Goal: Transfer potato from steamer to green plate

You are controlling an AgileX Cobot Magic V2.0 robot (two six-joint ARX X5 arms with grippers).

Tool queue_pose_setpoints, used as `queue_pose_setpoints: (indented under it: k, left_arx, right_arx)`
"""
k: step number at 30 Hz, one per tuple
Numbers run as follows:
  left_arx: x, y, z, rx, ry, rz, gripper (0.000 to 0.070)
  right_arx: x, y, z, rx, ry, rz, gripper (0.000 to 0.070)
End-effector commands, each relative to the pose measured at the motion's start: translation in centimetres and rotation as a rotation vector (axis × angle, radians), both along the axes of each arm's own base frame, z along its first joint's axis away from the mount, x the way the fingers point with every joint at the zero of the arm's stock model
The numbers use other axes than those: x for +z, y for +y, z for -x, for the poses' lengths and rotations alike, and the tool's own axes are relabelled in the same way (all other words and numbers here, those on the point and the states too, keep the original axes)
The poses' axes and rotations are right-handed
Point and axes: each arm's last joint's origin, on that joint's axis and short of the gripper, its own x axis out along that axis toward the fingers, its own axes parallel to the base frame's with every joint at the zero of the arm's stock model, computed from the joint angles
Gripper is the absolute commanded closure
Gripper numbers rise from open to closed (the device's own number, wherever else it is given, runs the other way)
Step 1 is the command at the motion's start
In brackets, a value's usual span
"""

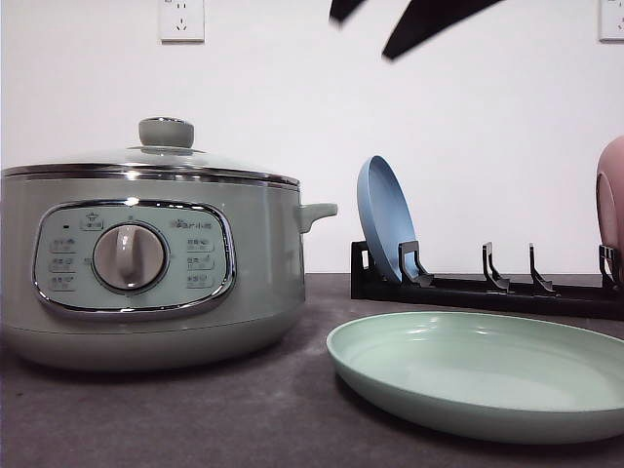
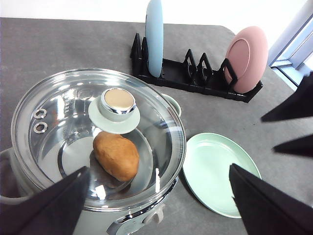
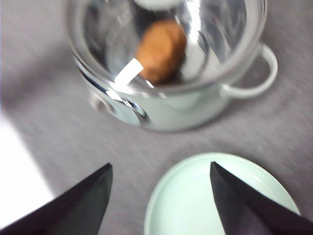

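Observation:
The potato [image 2: 116,155] [image 3: 161,49] is an orange-brown lump lying inside the sage-green steamer [image 1: 146,263] [image 2: 98,147] [image 3: 166,98]. The steamer's glass lid [image 2: 73,122] with its green knob [image 2: 117,104] [image 1: 166,132] is on. The pale green plate [image 1: 487,375] [image 2: 220,174] [image 3: 220,196] lies flat and bare to the right of the steamer. My left gripper [image 2: 156,208] hangs open high above the steamer's front edge. My right gripper [image 3: 159,205] [image 2: 293,125] is open in the air over the plate's near rim and the table beside the steamer. That wrist view is blurred.
A black plate rack [image 1: 487,288] [image 2: 195,78] stands behind the green plate. It holds a blue plate [image 1: 382,219] [image 2: 154,34] and a pink plate [image 1: 611,195] [image 2: 247,58] on edge. Dark arm parts [image 1: 419,21] cross the top of the front view. The table [image 1: 244,419] is dark grey.

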Motion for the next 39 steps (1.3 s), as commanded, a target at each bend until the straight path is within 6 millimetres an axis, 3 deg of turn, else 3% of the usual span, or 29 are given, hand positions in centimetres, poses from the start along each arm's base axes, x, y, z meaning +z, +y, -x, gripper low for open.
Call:
queue_pose_setpoints:
  k: [1, 7, 22, 32, 39]
  left_arx:
    - [0.6, 0.0, 0.1, -0.009, -0.027, -0.004, 0.0115]
    - [0.6, 0.0, 0.1, -0.007, -0.024, -0.001, 0.0115]
    - [1.1, -0.1, -1.0, 0.018, 0.019, 0.031, 0.0112]
    - [5.8, -1.5, -6.6, 0.022, 0.112, -0.036, 0.0112]
    - [5.9, -4.6, -11.9, 0.02, 0.216, -0.171, 0.0113]
  right_arx:
    - [1.0, -0.3, -0.3, 0.062, 0.009, -0.078, 0.0304]
    - [2.2, -2.5, -1.1, 0.174, 0.082, -0.268, 0.0304]
    - [2.1, -3.2, -1.6, 0.146, 0.084, -0.265, 0.0304]
    - [2.1, -3.3, -1.6, 0.145, 0.086, -0.264, 0.0304]
    - [2.1, -3.3, -1.6, 0.146, 0.086, -0.263, 0.0304]
